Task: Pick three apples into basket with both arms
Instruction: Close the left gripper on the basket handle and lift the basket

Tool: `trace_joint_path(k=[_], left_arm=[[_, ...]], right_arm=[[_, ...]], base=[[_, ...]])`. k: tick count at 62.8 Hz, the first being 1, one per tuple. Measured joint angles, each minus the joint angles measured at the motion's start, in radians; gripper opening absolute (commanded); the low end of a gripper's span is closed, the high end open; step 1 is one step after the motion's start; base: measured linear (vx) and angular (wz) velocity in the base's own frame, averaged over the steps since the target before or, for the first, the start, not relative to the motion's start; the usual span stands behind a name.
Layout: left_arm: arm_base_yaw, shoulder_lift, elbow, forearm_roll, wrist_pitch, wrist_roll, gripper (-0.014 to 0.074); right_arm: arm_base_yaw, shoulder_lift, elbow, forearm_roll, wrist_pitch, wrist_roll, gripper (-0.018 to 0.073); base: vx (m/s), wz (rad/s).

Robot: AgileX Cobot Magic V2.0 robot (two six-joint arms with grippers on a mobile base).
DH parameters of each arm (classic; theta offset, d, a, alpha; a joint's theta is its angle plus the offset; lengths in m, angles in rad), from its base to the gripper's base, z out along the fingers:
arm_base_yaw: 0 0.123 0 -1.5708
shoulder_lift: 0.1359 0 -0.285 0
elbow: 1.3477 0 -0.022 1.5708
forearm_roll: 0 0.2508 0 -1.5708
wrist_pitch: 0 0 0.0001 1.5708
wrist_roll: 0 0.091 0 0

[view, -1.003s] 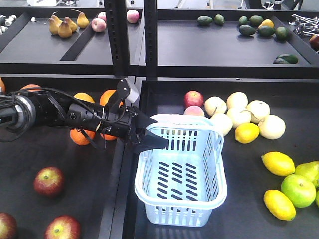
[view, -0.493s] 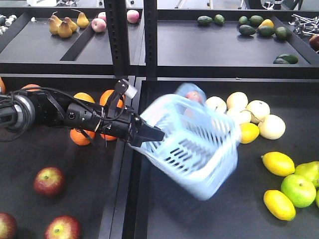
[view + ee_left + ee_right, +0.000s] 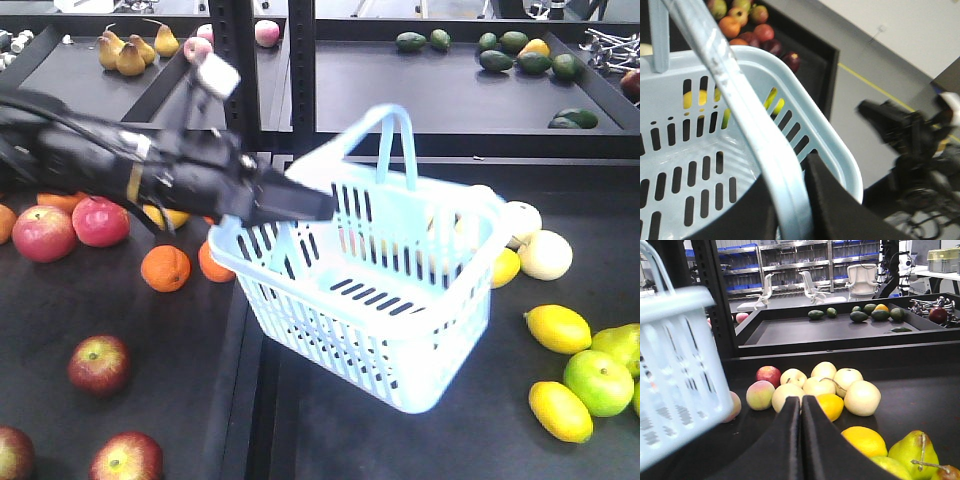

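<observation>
Basket (image 3: 380, 330) is centre frame in the front view, tipped, with its handle (image 3: 385, 140) leaning toward the upper shelf. It's empty: both the front and left-wrist views show a bare slotted floor. The yellow showing through the slots is fruit behind the wall. The basket is motion-blurred, so I can't tell if its base touches the tray.

Left gripper (image 3: 312, 205) comes in from frame left on the left arm (image 3: 110, 160), at the basket's near-left rim. The left-wrist view shows the grip: black fingers (image 3: 840, 210) closed down with the handle bar between them.

Right gripper (image 3: 801, 440) has its fingers pressed flat together and holds nothing. It shows blurred at the right of the left-wrist view, and in its own view, where the basket wall fills the left edge of the frame.

Three dark red apples (image 3: 97, 362) (image 3: 125, 458) (image 3: 10, 452) lie lower left in the front view on the left tray (image 3: 170, 400). They're well apart from the basket and none is gripped.

Also in the front view:
- pink-red apples (image 3: 42, 232) and oranges (image 3: 165, 268) at mid left
- lemons (image 3: 557, 328) at right
- pears (image 3: 130, 55) and avocados (image 3: 520, 55) on the upper shelf

Right-wrist view: a pile of pale round fruit (image 3: 830, 385), a peach (image 3: 760, 395) and a pear (image 3: 912, 450) at lower right.

Left-wrist view only: a blurred black arm (image 3: 910, 135) at frame right, with a white block on it.
</observation>
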Motion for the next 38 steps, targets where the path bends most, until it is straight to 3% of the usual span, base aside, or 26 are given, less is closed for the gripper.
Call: trace_joint_path(k=[13, 27, 38], left_arm=[[0.0, -0.186, 0.064, 0.0, -0.024, -0.122, -0.0008], [0.0, -0.442, 0.28, 0.0, -0.004, -0.123, -0.0008], [-0.001, -0.638, 0.485, 0.0, 0.093, -0.123, -0.0008]], right_arm=[[0.0, 0.0, 0.0, 0.0, 0.0, 0.0, -0.0008], [0.0, 0.0, 0.0, 0.0, 0.0, 0.0, -0.0008], [0.0, 0.0, 0.0, 0.0, 0.0, 0.0, -0.0008]], base=[[0.0, 0.0], [0.0, 0.0], [0.0, 0.0]])
